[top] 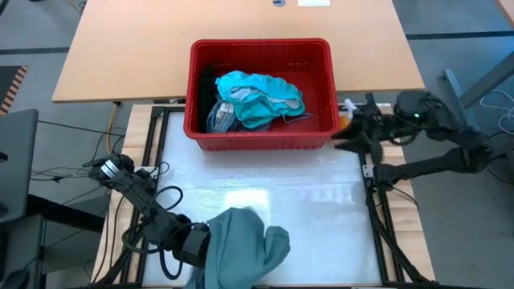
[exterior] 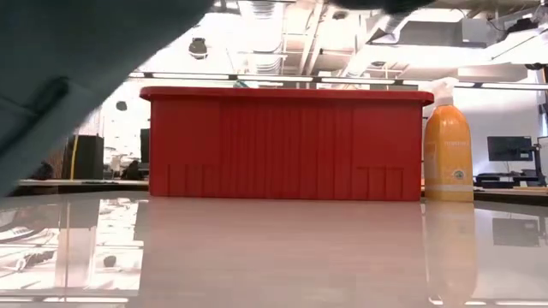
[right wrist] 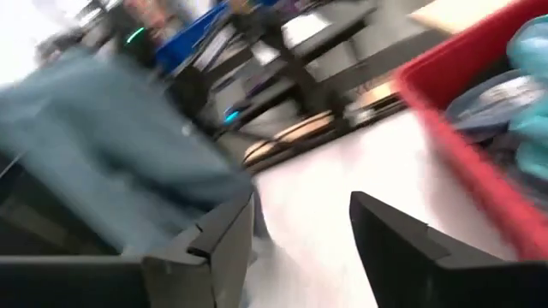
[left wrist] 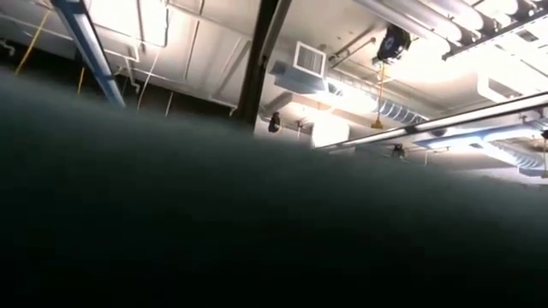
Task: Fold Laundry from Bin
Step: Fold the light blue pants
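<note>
The high view shows teal laundry (top: pixel 261 98) inside the bin (top: pixel 261 136), the left gripper (top: pixel 201 245) clamping a grey-green garment (top: pixel 245 249) near it, right gripper (right wrist: pixel 300 227) spread, empty.

Ceiling glare, R wrist view blurred

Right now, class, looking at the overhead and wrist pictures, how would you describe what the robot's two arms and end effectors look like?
Both arms are dark, nearly black, built of jointed tube-like links. The left arm has loose black cables looping beside it. The right arm shows a small green light near its wrist. The right end effector has two flat, angular black fingers.
</note>
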Robot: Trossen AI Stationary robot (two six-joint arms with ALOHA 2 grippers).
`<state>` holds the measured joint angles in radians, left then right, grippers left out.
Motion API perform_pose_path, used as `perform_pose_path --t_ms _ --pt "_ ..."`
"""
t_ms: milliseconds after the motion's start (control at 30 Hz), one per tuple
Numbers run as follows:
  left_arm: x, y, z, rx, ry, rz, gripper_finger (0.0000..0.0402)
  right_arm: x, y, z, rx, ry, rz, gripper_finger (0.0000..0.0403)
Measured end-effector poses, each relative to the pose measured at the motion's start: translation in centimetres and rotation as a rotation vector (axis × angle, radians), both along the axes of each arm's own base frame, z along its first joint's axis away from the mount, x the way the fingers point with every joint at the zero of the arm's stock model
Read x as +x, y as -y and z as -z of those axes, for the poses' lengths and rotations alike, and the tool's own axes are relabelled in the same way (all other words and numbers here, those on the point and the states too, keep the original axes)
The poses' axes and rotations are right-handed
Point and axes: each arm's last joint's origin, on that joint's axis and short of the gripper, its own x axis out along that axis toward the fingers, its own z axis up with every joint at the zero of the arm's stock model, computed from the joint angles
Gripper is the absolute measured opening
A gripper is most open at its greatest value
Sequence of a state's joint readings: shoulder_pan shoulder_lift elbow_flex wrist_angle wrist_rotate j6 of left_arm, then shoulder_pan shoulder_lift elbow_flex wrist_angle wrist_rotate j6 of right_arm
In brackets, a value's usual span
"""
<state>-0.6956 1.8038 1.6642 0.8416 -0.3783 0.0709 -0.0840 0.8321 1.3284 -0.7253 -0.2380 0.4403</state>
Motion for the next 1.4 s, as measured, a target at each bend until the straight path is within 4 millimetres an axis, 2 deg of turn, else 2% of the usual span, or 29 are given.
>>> perform_pose_path --t_ms 67,167,300,400,500,567,633,767,867,967,1033,1167,1400 --pt "0.0 0.0 0.0 0.007 -0.017 0.004 0.0 -0.3 -1.0 1.1 -0.034 -0.012 -0.142 0.0231" --pt "-0.3 -0.1 -0.1 0.02 -0.11 0.044 0.0 -0.5 -2.5 4.3 -0.14 0.007 -0.246 0.0229" --pt "-1.1 -0.2 0.0 0.043 -0.272 0.103 0.0 0.3 -4.7 9.6 -0.197 0.242 -0.238 0.0217" --pt "-1.7 -0.7 0.2 0.063 -0.419 0.148 0.0 1.0 -6.7 13.0 -0.103 0.501 -0.282 0.0209" --pt "-2.5 -1.6 0.0 0.102 -0.5 0.139 0.0 2.3 -8.2 16.2 0.016 0.586 -0.232 0.0206" --pt "-2.9 -2.1 -0.2 0.13 -0.524 0.128 0.0 3.3 -9.5 18.0 -0.072 0.56 -0.241 0.0205" --pt "-3.2 -2.5 -0.3 0.193 -0.535 0.137 0.0 4.3 -11.1 19.0 -0.28 0.548 -0.268 0.0205" --pt "-3.3 -2.3 -0.1 0.284 -0.528 0.184 0.0 5.9 -14.3 18.3 -0.729 0.625 -0.271 0.0205" --pt "-3.3 -2.2 -0.1 0.291 -0.526 0.197 0.0 7.6 -16.3 16.8 -1.026 0.619 -0.151 0.0206" --pt "-3.3 -2.2 -0.1 0.288 -0.524 0.197 0.0 9.5 -17.6 15.2 -1.26 0.541 0.008 0.0209" --pt "-3.3 -2.2 -0.1 0.286 -0.525 0.198 0.0 10.6 -18.4 14.8 -1.389 0.459 0.06 0.0213" --pt "-3.3 -2.2 -0.1 0.283 -0.529 0.201 0.0 12.8 -19.7 13.7 -1.515 0.413 0.075 0.0226" --pt "-3.4 -2.0 0.0 0.288 -0.53 0.22 0.0 15.4 -20.8 12.7 -1.541 0.354 0.123 0.0258"
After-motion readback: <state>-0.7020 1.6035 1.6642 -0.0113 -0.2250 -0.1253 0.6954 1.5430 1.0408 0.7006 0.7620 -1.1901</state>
